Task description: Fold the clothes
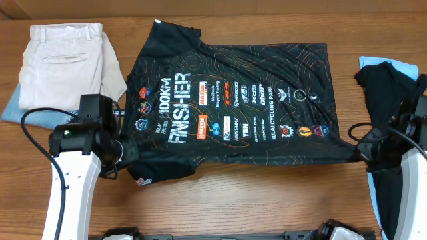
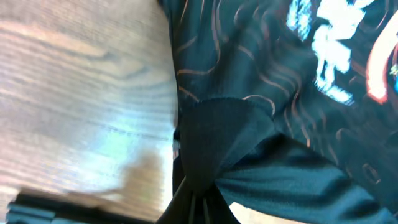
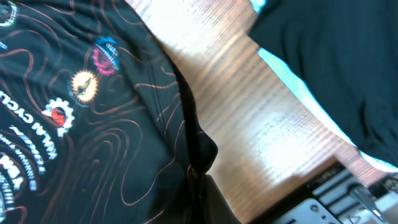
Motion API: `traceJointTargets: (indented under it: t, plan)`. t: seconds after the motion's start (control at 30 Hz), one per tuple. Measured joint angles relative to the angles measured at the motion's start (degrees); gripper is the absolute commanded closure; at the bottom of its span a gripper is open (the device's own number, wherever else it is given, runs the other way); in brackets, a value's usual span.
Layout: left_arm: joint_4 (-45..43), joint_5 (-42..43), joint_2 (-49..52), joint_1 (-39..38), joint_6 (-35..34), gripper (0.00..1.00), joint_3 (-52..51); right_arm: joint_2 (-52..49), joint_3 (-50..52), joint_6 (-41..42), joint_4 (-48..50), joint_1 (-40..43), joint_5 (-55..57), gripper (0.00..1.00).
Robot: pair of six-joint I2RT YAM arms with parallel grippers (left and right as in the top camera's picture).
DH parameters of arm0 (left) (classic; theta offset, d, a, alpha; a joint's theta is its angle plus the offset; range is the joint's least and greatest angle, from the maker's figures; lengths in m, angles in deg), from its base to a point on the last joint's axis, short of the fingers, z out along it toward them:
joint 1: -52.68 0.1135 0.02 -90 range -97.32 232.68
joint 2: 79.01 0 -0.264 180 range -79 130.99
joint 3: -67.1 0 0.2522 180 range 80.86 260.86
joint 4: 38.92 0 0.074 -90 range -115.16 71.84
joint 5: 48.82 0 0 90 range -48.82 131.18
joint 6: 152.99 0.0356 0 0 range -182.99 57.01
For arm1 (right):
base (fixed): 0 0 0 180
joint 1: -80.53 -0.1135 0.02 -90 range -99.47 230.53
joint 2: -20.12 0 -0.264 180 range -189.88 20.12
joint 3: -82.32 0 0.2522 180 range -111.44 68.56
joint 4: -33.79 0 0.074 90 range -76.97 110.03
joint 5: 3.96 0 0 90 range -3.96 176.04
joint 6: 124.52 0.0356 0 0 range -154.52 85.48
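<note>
From overhead, one black shirt (image 1: 253,100) lies spread flat in the middle of the desk (image 1: 267,200), its long axis running across the frame, shoulders at frame left and hem at frame right. The left end effector (image 1: 125,152) sits at the shirt's lower-left corner and the right end effector (image 1: 360,149) at its lower-right hem corner. Each arm is therefore on its own end of the near edge, and the rest of the cloth lies toward the top of the frame from both. Also there are one pair of beige trousers (image 1: 63,57) at upper left over one blue cloth (image 1: 13,107), and one black garment (image 1: 393,87) on one light-blue piece (image 1: 400,65) at frame right. In the left wrist view, shirt fabric gathers into a tight pinch at bottom centre, so that end effector reads as clamped on it, though its fingers are hidden. The right wrist view shows the same, with the hem edge drawn into a pinch low in the frame beside bare wood.
</note>
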Motion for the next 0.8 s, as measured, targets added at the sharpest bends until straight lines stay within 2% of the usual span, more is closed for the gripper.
traceJointTargets:
  t: [0.37,0.53,0.8]
  plan:
    - [-13.53,0.04,8.74,0.0,-1.25,0.96,-0.22,-6.82,0.02,-1.57,8.13,-0.55,-4.87,0.96]
    - [-24.7,0.07,12.28,0.0,-1.29,0.96,-0.33,-12.2,0.11,-1.77,14.95,-2.34,-6.67,0.96]
    - [-36.74,0.09,16.24,0.0,-1.46,0.96,-0.33,-17.99,0.24,-2.78,28.04,-4.76,-9.53,0.96]
